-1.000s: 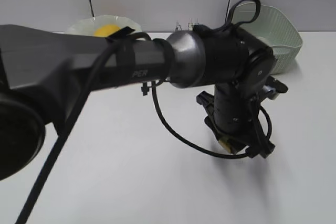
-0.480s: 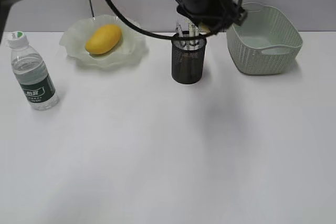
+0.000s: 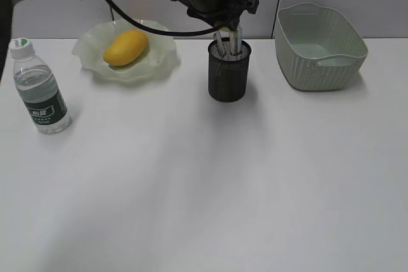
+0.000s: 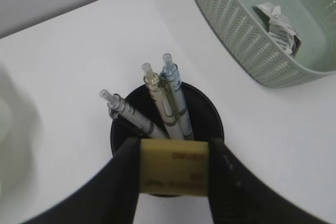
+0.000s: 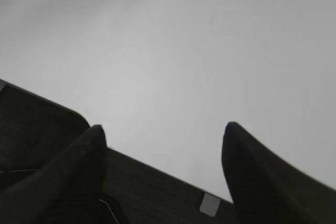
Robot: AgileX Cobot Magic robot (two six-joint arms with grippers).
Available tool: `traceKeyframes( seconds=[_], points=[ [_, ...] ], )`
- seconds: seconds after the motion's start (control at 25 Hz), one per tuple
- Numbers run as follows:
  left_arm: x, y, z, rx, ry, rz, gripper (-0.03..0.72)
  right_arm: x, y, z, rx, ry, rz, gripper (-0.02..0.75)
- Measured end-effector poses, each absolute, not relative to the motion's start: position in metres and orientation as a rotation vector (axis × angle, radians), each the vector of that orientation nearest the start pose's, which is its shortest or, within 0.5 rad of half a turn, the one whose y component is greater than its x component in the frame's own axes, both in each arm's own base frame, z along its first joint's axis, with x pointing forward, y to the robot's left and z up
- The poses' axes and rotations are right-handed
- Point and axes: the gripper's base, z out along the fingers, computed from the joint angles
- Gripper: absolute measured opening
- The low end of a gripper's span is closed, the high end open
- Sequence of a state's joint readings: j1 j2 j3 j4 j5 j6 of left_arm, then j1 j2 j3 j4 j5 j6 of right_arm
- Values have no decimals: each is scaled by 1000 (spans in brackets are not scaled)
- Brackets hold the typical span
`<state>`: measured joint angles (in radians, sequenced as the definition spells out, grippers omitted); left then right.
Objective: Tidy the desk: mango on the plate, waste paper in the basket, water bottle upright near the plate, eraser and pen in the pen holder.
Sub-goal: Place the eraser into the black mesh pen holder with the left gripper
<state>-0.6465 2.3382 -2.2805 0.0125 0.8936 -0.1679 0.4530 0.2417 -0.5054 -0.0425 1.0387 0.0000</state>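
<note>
The eraser (image 4: 175, 166), a yellowish block with faint print, is clamped between the two fingers of the left hand (image 4: 175, 174), directly above the mouth of the pen holder (image 3: 229, 70). The black mesh pen holder stands upright on the white desk (image 3: 204, 189), at the far middle, with three clear pens (image 4: 170, 98) leaning inside it. In the exterior view the left hand (image 3: 229, 30) hangs just over the holder's rim. To the right of the holder, the pale green basket (image 3: 322, 46) is seen with the crumpled waste paper (image 4: 278, 24) lying in it. To the left, the mango (image 3: 125, 47) rests on the wavy green plate (image 3: 159, 62). Nearer and further left, the water bottle (image 3: 39, 87) stands upright, white cap on top. The right hand (image 5: 163, 135) is held wide open over bare desk, nothing between its fingers.
</note>
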Motion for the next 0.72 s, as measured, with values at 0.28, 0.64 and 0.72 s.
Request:
traceKeyframes(
  seconds=[0.28,0.64,0.72],
  points=[
    [434,-327,234,590,2392,-348,303,31,11,277,-514,2206,186,542],
    [437,-328,233,587,2358,-350,465,31,11,277,-514,2205,185,542],
    [437,-328,232,590,2367,-344,473,31,11,277,-514,2205,185,541]
  ],
)
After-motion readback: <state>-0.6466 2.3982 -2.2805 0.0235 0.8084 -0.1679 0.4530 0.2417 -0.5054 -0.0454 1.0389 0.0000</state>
